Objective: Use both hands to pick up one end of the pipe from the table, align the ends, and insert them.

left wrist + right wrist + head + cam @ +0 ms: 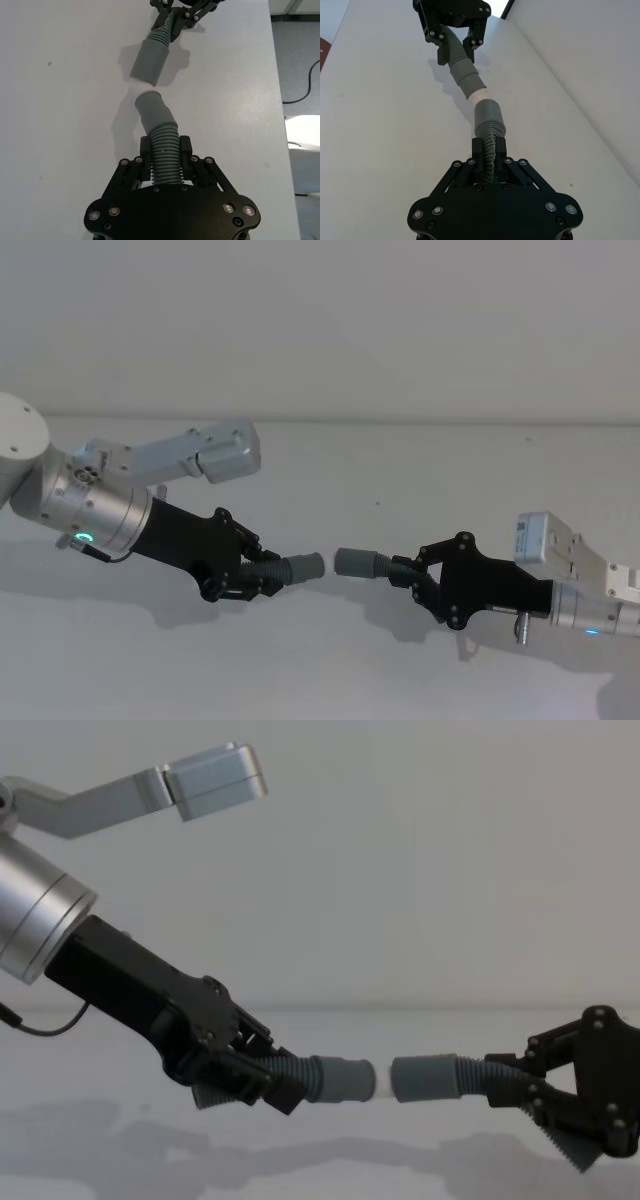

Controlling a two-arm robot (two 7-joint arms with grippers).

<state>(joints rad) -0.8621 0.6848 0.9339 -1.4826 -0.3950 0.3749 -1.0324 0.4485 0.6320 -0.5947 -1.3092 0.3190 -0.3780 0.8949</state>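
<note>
Ribbed matt plastic pipe (290, 568); matt white table (400, 460).

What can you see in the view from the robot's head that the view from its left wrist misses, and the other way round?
Only the head view shows the left arm's silver body with its green ring light. Only the left wrist view shows the white tip on the left pipe piece, plus a dark cable beyond the table edge. Both show the left tool and right tool each clamped on a pipe piece, cuffs facing, not yet inserted.
</note>
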